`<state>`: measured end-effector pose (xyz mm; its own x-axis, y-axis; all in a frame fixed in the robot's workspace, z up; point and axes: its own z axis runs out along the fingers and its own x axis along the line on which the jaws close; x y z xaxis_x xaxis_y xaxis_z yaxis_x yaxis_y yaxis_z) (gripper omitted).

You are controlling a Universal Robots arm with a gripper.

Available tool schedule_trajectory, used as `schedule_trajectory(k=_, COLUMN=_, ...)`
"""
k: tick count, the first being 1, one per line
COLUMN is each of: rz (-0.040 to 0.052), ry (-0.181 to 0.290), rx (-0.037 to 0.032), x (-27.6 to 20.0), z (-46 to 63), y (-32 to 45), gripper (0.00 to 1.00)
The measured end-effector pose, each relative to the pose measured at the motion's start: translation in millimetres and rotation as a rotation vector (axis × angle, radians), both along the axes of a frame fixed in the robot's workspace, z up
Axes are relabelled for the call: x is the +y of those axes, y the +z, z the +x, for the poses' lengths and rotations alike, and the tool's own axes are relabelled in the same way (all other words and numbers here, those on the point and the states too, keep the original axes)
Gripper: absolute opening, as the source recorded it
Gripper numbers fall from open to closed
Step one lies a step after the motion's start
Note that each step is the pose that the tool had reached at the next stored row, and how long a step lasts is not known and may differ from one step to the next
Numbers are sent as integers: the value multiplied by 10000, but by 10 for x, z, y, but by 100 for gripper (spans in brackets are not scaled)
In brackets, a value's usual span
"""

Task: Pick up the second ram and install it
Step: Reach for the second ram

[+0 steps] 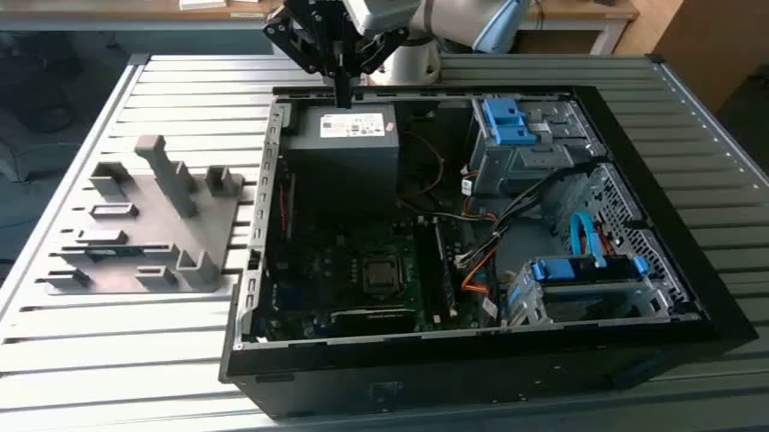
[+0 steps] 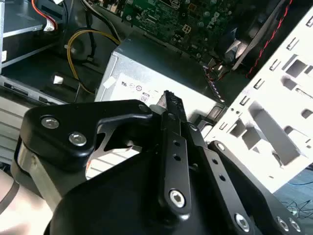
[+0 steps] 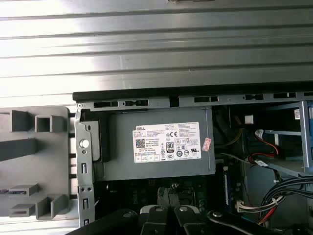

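Observation:
The second ram, a thin dark green-blue strip, lies in a slot of the grey holder block on the exterior view's left, beside the open computer case. My gripper hangs over the far end of the case, above the grey power supply, well away from the ram. Its black fingers are pressed together with nothing between them, as both wrist views show: gripper, gripper. The power supply's white label sits just ahead of the fingertips.
Inside the case lie the motherboard, with long black slots beside the processor socket, loose cables and blue drive brackets. Everything rests on a ribbed metal table. The case's metal rim runs between the power supply and the table.

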<state>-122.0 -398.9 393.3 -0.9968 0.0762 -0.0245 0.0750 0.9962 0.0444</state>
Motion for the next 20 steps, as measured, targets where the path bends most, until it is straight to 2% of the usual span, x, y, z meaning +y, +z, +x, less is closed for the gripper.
schedule_trajectory(k=8, rz=1, ry=-1, rx=-1, x=0, z=-26, y=0, gripper=10)
schedule_trajectory(k=20, rz=-1, ry=1, rx=-155, x=0, z=-557, y=1, gripper=10)
